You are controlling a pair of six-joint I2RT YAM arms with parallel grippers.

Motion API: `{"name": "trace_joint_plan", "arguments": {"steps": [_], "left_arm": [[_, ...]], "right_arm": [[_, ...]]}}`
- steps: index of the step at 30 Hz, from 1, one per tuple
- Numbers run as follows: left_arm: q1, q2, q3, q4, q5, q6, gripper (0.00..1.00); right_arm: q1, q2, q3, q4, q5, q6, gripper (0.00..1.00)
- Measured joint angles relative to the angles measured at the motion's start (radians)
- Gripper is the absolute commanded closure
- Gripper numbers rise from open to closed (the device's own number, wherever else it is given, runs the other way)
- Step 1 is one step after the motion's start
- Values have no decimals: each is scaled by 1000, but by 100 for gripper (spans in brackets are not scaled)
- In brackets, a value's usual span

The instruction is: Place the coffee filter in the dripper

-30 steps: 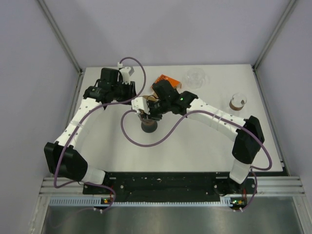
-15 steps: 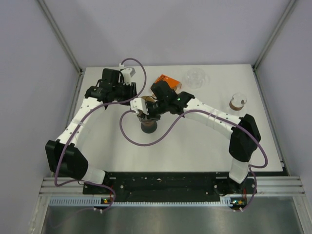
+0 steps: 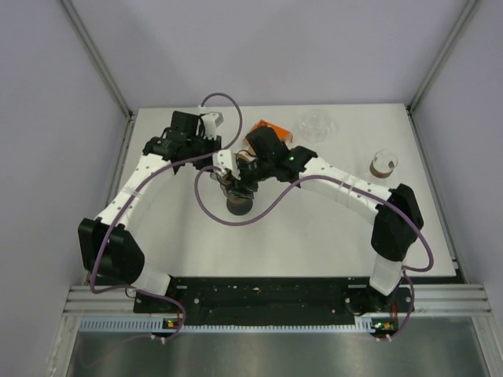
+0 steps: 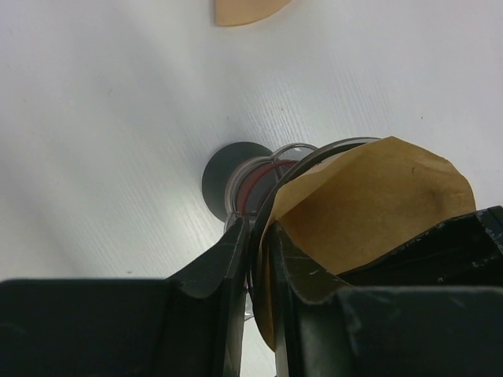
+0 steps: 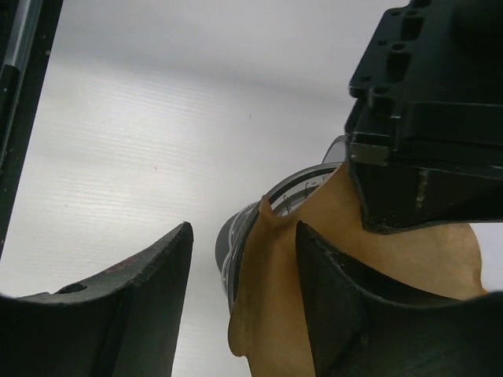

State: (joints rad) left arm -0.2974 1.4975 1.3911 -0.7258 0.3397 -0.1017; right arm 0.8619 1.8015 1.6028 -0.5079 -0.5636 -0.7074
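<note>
Brown paper coffee filter (image 4: 369, 204) stood at the mouth of the clear glass dripper with dark round base (image 4: 236, 177). Its folded edge rose well above the glass rim. How deep it sat inside could not be determined from either wrist view.

Left claw (image 4: 258, 232): jaws pressed close together, pinching the filter's near edge. The dripper's rim ran through the same narrow gap.

Right claw (image 5: 244, 236): jaws spread. The filter lay between them against the right-hand finger, with the other finger standing apart from it. The black body of the left claw hung just above the filter in this view.

From the overhead camera, both claws met over the dripper near the middle of the white table (image 3: 330, 236).

Other items noted: a tan paper piece (image 4: 244, 9) flat on the table beyond the dripper; an orange packet (image 3: 267, 128) just behind the right claw; a clear glass vessel (image 3: 317, 126) near the far edge; a small clear cup with a brown band (image 3: 383, 163) well apart to the right.
</note>
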Motion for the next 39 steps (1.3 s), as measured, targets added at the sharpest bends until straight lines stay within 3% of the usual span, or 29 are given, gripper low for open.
{"name": "trace_joint_plan", "arguments": {"steps": [11,15,20,27,29,39], "left_arm": [[-12,0,3,0,-7,1,81],[-14,0,3,0,-7,1,82],[-15,-1,3,1,-7,1,82],[-17,-3,3,1,-7,4,82],[-18,-3,3,1,-7,5,82],[-19,-3,3,1,-7,7,81]], "right_arm": [[-69,-177,-125,218,-97,193,34],[-94,-221,-137,289,-107,351,34],[-167,-222,-135,341,-17,581,31],[-191,-159,-134,328,142,739,31],[-191,-129,-129,316,158,763,34],[-190,5,-58,267,116,789,68]]}}
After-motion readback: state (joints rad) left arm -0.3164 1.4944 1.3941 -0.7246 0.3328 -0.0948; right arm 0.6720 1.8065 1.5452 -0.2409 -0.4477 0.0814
